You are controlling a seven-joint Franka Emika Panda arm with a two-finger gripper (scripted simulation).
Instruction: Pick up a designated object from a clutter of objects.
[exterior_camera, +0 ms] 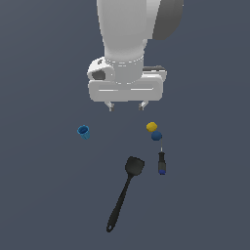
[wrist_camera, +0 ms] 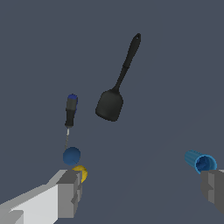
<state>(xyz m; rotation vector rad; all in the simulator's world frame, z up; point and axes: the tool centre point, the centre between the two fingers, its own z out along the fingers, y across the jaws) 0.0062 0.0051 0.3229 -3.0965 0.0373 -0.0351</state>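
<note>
Plain dark grey-blue desk [exterior_camera: 44, 195] fills both views, with no edge or wall to be seen. Above it, in the upper middle of the exterior view, the hand [exterior_camera: 127, 105] is held clear of the surface on the white arm [exterior_camera: 124, 29]; its two short fingertips [exterior_camera: 111, 106] are spread wide apart and nothing is held between them. In the wrist view the grey fingers [wrist_camera: 70, 192] are seen far apart at the two lower corners, again with nothing gripped.

Just below the hand in the exterior view, toward the right, the yellow ball [exterior_camera: 151, 127] is found, and the dark blue ball [exterior_camera: 156, 136] lies touching it or very nearly so, on its lower right side. Both rest on the desk, untouched by the hand. In the wrist view the dark blue ball [wrist_camera: 71, 155] is seen whole, while the yellow ball [wrist_camera: 81, 173] is partly hidden behind a finger.

Directly below the blue ball in the exterior view, the screwdriver [exterior_camera: 161, 163] is laid with its thin shaft toward the ball and its dark handle away from it. Left of it, the black spatula [exterior_camera: 124, 193] is stretched out, blade near the frame's centre, handle toward the lower left.

Well apart, at the left of the exterior view, the light blue cup [exterior_camera: 84, 132] is standing upright; in the wrist view its open mouth [wrist_camera: 204, 163] is shown, and nothing is seen inside it.
</note>
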